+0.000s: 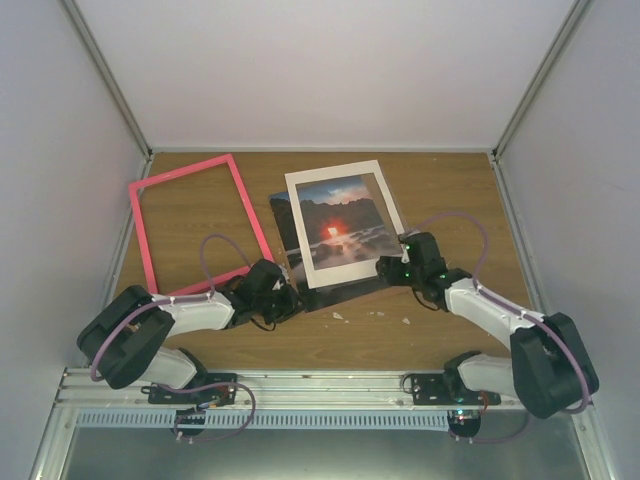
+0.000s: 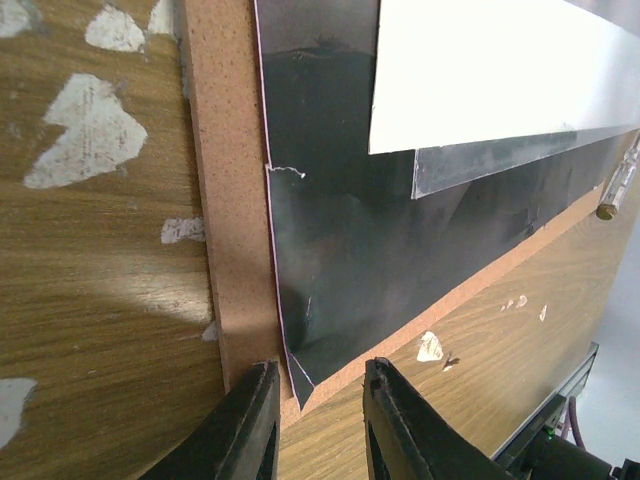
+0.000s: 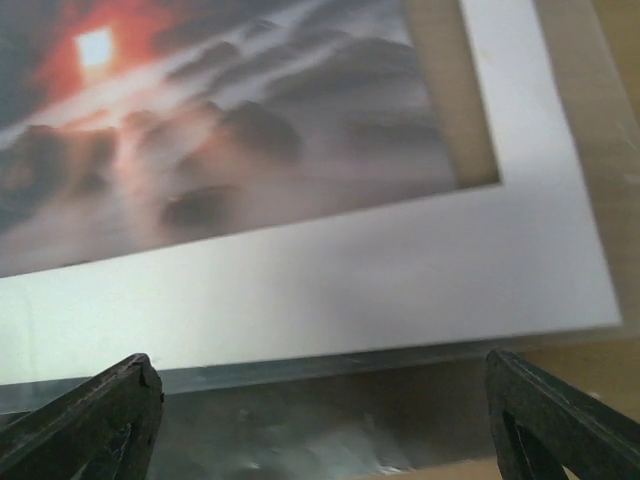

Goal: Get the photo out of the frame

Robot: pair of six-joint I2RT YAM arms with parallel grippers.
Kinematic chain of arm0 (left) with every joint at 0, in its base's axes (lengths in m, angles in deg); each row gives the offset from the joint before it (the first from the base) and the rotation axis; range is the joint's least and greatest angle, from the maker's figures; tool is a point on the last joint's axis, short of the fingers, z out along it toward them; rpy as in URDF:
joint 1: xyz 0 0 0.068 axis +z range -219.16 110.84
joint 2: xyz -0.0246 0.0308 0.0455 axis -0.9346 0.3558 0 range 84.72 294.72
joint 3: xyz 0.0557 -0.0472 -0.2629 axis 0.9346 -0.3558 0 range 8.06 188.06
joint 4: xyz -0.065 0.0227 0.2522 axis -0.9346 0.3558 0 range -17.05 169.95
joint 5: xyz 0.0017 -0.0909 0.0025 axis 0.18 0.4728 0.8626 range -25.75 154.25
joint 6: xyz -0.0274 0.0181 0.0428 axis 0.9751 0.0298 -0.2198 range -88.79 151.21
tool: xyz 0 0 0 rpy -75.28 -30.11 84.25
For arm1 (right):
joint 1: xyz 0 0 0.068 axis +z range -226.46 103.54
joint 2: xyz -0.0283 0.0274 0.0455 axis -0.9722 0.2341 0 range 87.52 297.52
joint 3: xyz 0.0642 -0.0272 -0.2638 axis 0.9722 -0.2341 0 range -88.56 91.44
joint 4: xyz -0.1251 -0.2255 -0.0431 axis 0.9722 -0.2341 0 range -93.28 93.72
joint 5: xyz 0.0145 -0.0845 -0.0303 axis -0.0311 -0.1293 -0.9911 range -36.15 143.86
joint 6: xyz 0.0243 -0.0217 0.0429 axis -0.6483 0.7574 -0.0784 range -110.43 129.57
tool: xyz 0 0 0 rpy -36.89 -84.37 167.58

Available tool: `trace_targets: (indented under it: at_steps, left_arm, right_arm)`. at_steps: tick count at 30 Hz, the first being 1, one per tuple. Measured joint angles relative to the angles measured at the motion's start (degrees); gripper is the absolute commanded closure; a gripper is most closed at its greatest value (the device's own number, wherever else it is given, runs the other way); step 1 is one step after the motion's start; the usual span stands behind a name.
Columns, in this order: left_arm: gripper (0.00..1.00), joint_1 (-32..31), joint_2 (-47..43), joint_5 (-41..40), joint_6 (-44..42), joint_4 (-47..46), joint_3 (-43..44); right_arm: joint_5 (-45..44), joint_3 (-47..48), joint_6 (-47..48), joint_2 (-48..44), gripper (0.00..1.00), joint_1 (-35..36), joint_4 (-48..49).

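The pink-red frame [image 1: 195,225] lies flat and empty at the left of the table, wood showing through it. The photo [image 1: 340,222] lies right of it on a brown backing board [image 2: 235,250], out of the frame. A white mat board [image 1: 345,270] lies skewed on top, so the photo's dark left edge [image 1: 283,225] sticks out. My left gripper [image 1: 285,295] is open, its fingers astride the near corner of the photo [image 2: 400,230] and backing board. My right gripper [image 1: 395,265] is wide open and empty at the mat's near right edge [image 3: 300,290].
A clear pane's edge [image 2: 490,160] shows under the mat. White chipped patches [image 2: 90,130] mark the wooden table. Grey walls enclose the table on three sides, and a metal rail [image 1: 320,385] runs along the near edge.
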Motion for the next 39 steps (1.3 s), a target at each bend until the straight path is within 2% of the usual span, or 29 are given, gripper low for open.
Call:
trace_targets:
  at_steps: [6, 12, 28, 39]
  left_arm:
    - [0.73, 0.00, 0.00, -0.02, -0.68, 0.04, 0.00]
    - [0.73, 0.00, -0.04, -0.02, -1.75, 0.09, 0.00]
    - [0.73, 0.13, -1.40, -0.90, -4.07, 1.05, -0.63]
    - [0.73, 0.13, -2.25, -1.95, -5.14, 2.43, -0.66]
  right_arm:
    - [8.02, -4.20, -1.16, -2.43, 0.11, -9.77, 0.09]
    - [14.73, -6.69, -1.99, -3.37, 0.10, -14.91, 1.55]
    - [24.09, -9.51, -2.60, -0.28, 0.10, -16.52, 6.38]
    - [27.71, -9.49, -2.62, -5.44, 0.10, -16.52, 6.12]
